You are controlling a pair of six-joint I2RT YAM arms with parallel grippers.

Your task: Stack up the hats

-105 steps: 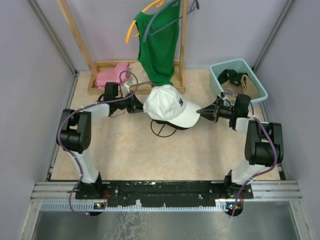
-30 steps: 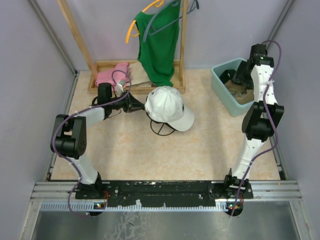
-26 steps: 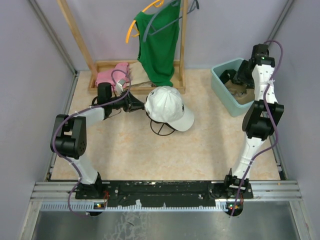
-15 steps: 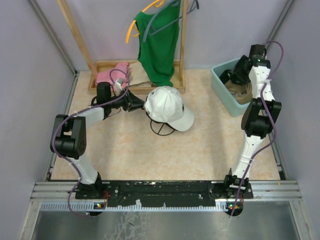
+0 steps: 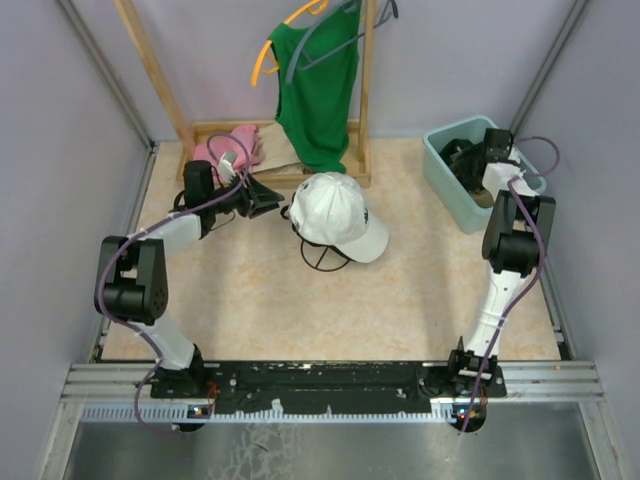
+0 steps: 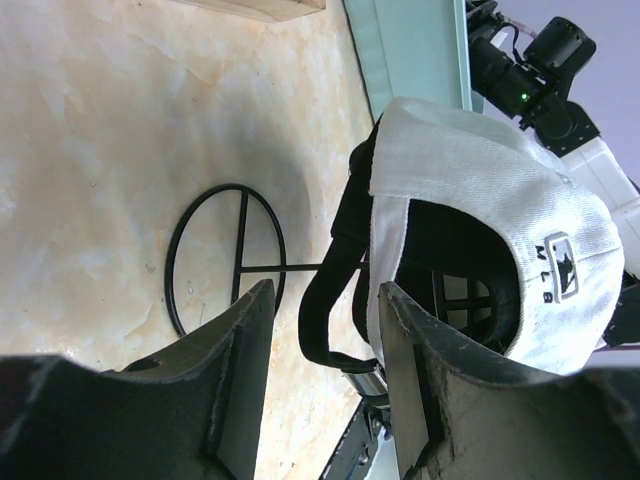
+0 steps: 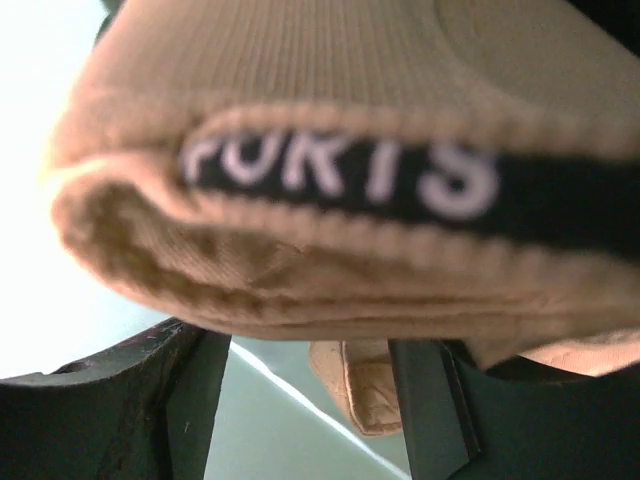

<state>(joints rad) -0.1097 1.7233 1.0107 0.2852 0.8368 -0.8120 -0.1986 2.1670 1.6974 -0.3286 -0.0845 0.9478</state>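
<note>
A white hat [image 5: 335, 213] sits on a black wire stand [image 5: 323, 258] mid-table. My left gripper [image 5: 277, 198] is open just left of its back edge and touches nothing. In the left wrist view the white hat [image 6: 480, 190] and its black back strap [image 6: 335, 300] lie just beyond the open left gripper [image 6: 325, 300]. My right gripper [image 5: 478, 165] reaches down into the teal bin [image 5: 440, 188]. A tan hat [image 7: 350, 120] with light lettering fills the right wrist view, right in front of the open right gripper [image 7: 310, 350]. A black hat [image 5: 456, 152] also lies in the bin.
A wooden rack [image 5: 170, 100] stands at the back, with a green shirt [image 5: 318, 85] on an orange hanger. A pink cloth [image 5: 225, 150] lies on the rack's base behind my left arm. The stand's ring base [image 6: 225, 260] rests on the beige tabletop.
My left gripper has opened, let go of the white hat's back and drawn away to the left. The right arm has dropped from above the bin down to the tan hat.
</note>
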